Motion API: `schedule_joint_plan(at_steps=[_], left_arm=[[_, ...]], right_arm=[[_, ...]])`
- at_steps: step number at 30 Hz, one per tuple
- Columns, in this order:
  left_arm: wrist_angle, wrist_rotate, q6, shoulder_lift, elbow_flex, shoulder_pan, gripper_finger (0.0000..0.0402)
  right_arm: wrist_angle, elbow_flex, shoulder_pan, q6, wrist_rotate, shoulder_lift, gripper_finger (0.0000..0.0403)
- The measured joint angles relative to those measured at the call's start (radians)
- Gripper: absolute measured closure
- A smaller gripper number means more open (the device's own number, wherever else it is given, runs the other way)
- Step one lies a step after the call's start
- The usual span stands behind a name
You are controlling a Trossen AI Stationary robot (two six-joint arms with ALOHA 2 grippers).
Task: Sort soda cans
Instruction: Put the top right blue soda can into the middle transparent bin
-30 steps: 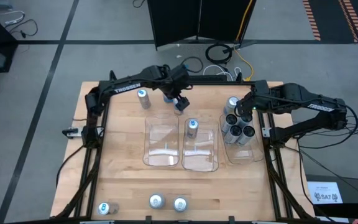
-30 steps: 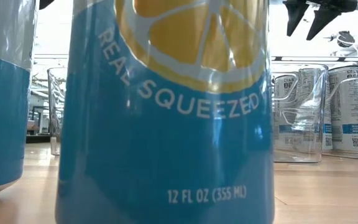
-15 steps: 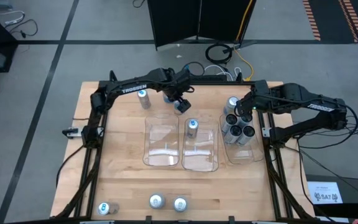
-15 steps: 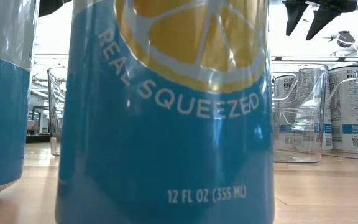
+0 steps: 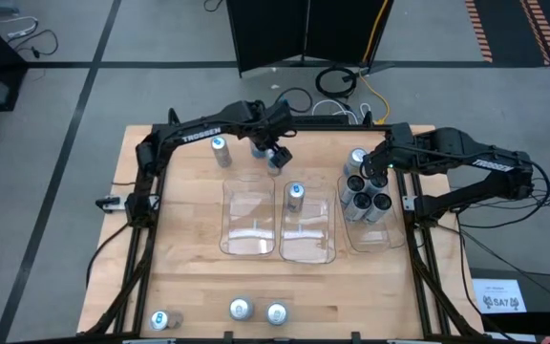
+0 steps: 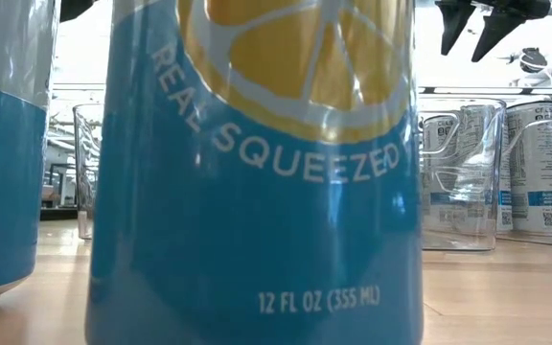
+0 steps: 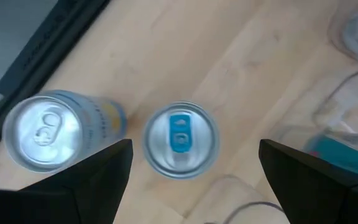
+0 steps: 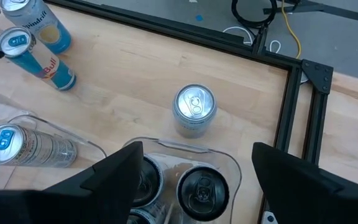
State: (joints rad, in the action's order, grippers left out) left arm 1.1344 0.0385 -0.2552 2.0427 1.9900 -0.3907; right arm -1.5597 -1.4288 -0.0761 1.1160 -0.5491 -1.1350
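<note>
- Left wrist view: the left gripper is held wide open and empty, directly above a slim blue-tabbed can; a wider silver-topped can stands just beside it.
- The right gripper is open and empty over the right tray, where dark-topped cans are grouped.
- One can stands in the middle tray.

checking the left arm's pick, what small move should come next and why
Probably lower the left gripper straight down. Its fingers stand open, and the slim silver can with the blue tab sits upright between them, not yet gripped. A wider silver-topped can stands close beside it, so descend carefully.
</note>
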Motion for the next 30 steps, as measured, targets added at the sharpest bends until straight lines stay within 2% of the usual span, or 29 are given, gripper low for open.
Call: schedule_joint_plan(at_steps=[19, 22, 28, 30], left_arm=[[0.005, -0.037, 0.001, 0.099, -0.01, -0.013, 0.0047], [0.001, -0.036, -0.002, 0.099, -0.01, -0.013, 0.0072], [0.038, -0.036, -0.003, 0.097, -0.009, -0.013, 0.0155], [0.05, -0.036, -0.002, 0.097, -0.009, -0.013, 0.0162]], right_arm=[[0.006, 0.0, 0.0, 0.006, 0.0, 0.0, 0.0108], [0.007, 0.0, 0.0, 0.006, 0.0, 0.0, 0.0108], [0.007, 0.0, 0.0, 0.008, 0.0, 0.0, 0.0108], [0.007, 0.0, 0.0, 0.008, 0.0, 0.0, 0.0108]])
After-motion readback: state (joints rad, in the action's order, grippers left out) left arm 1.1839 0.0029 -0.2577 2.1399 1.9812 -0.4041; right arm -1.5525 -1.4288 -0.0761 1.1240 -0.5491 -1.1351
